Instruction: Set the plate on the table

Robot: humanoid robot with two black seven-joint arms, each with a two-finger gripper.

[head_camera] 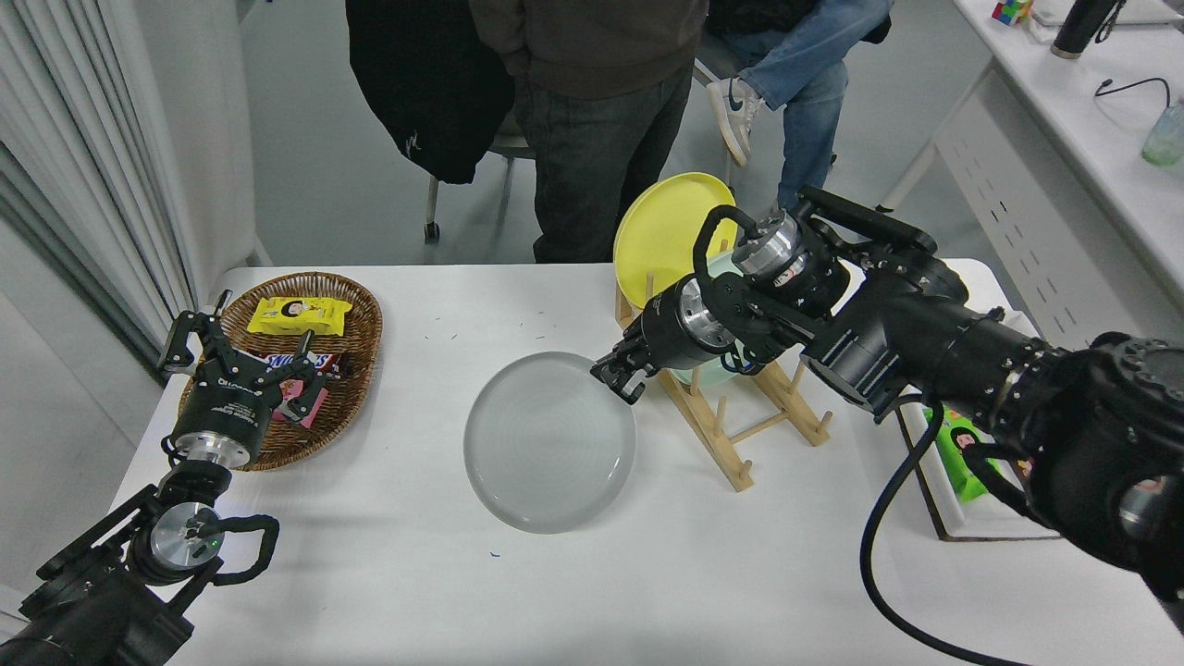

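We had the plate (549, 442) held above the tabletop (647, 573) in the middle of the frame, our right hand (618, 375) gripping its far rim, with lowering it and letting go left.

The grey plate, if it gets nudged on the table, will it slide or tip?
The grey plate looks rigid and glossy, held above the smooth white table, so it would probably slide rather than tip. Its raised rim gives the right pincer some purchase.
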